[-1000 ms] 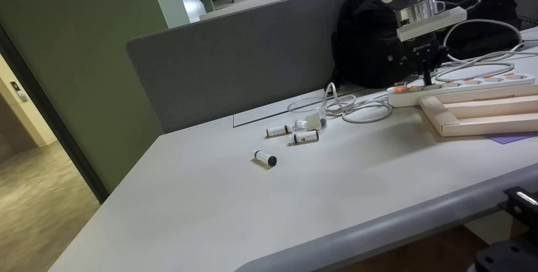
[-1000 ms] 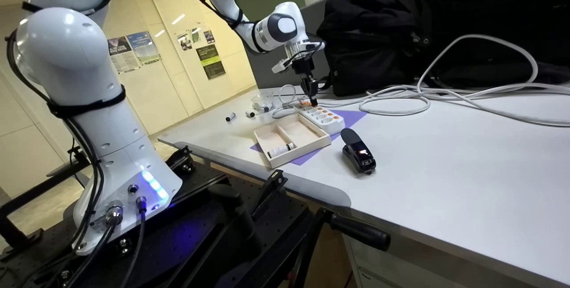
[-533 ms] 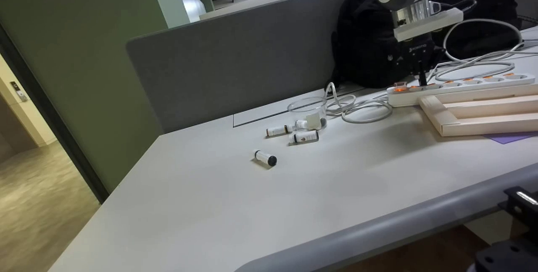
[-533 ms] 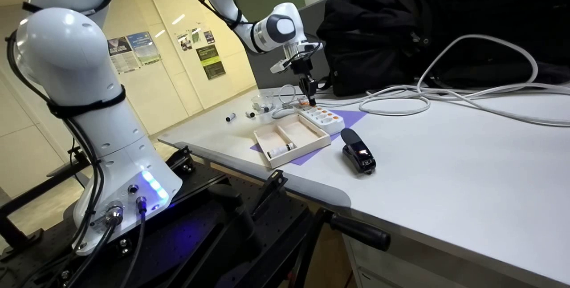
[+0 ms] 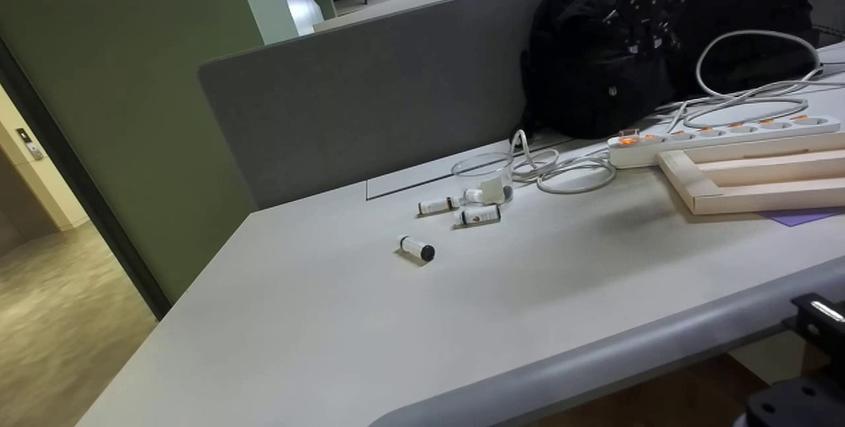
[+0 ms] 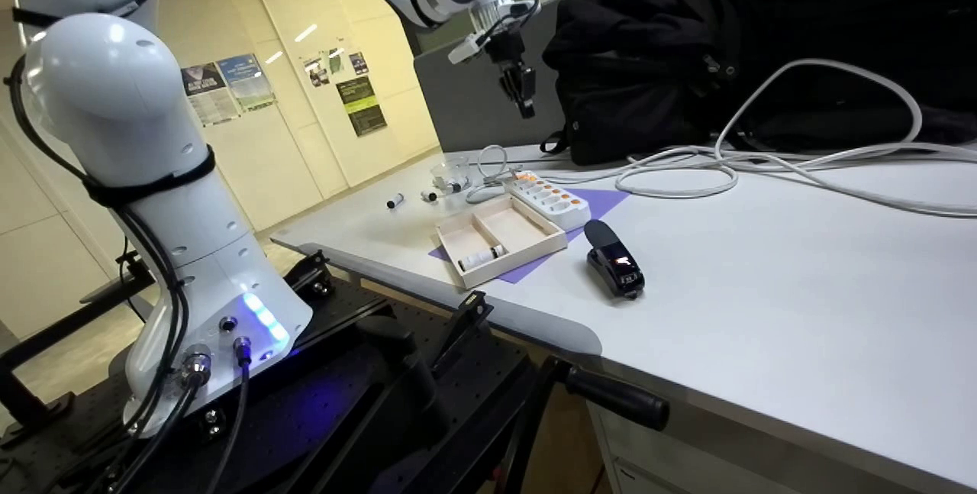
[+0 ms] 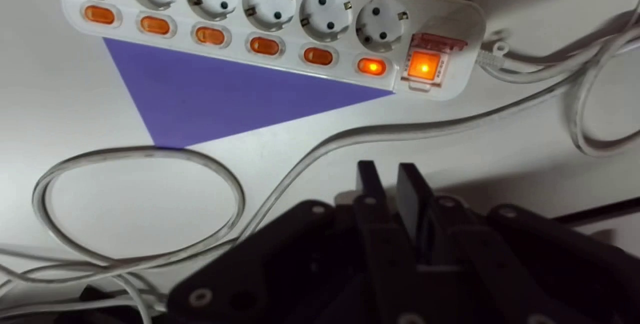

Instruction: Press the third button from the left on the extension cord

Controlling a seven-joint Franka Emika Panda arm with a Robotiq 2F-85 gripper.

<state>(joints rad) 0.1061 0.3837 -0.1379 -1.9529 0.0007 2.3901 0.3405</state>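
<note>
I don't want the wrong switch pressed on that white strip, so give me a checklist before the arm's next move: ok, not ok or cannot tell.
1. Tool off the extension cord: ok, it hangs in the air.
2. Nothing gripped: ok, only a narrow gap between the fingers.
3. Orange buttons uncovered: ok, all six show in the wrist view.
4. Power: ok, it seems; the square switch glows.
5. Which end counts as left: cannot tell.
6. Target lit, if wanted: not ok; in the wrist view, third button from the left and third from the right both look unlit.
</note>
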